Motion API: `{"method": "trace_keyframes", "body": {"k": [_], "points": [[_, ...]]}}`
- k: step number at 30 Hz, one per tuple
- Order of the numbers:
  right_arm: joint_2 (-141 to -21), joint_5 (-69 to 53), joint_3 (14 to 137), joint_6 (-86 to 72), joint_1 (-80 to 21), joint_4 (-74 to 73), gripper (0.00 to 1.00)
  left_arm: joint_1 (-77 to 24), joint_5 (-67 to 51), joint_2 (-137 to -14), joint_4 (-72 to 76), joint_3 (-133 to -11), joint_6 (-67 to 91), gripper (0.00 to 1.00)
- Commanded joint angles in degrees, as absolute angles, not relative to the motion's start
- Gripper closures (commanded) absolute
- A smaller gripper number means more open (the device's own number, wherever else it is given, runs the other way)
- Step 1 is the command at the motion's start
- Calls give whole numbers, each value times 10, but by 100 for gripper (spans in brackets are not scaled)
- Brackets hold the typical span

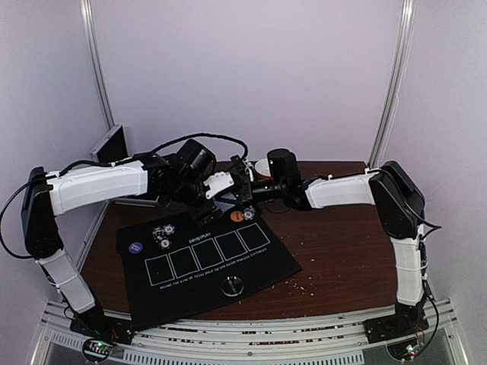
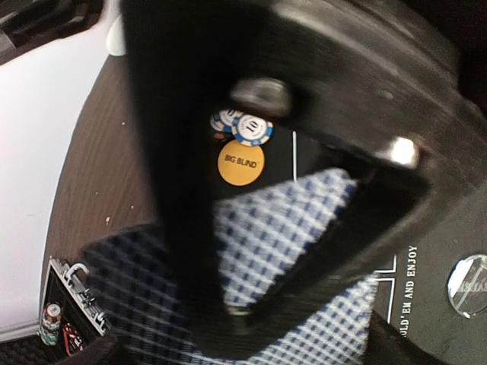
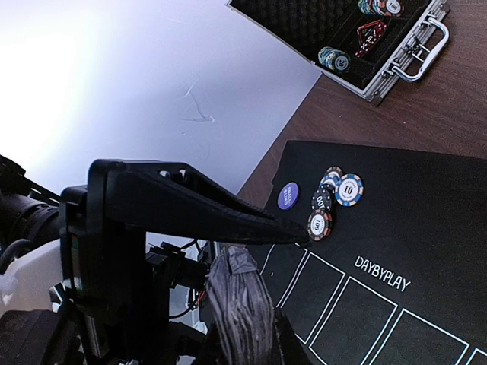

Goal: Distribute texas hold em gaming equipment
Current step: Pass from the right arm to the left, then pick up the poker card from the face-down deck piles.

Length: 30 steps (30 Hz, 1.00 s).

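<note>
Plainly, the card deck (image 2: 281, 228) shows a blue-and-white checkered back.

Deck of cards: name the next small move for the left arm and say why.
Probably close the left end effector on the top card of the deck and slide it off. Its jaws stand open right at the checked card back, the right end effector is clamped on the deck, and all five boxes on the mat are bare.
</note>
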<state>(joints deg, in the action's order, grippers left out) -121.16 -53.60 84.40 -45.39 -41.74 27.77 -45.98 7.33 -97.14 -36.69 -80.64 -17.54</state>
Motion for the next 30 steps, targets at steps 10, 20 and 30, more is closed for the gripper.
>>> {"method": "trace_keyframes", "body": {"k": [10, 20, 30], "points": [[-1184, -508, 877, -348, -429, 131, 82, -444, 61, -953, -320, -788, -174, 44], [-1168, -445, 887, -275, -421, 43, 67, -444, 59, -937, -327, -760, -168, 44], [-1166, -462, 899, -276, -421, 46, 64, -444, 47, -946, -319, -748, -160, 45]]}}
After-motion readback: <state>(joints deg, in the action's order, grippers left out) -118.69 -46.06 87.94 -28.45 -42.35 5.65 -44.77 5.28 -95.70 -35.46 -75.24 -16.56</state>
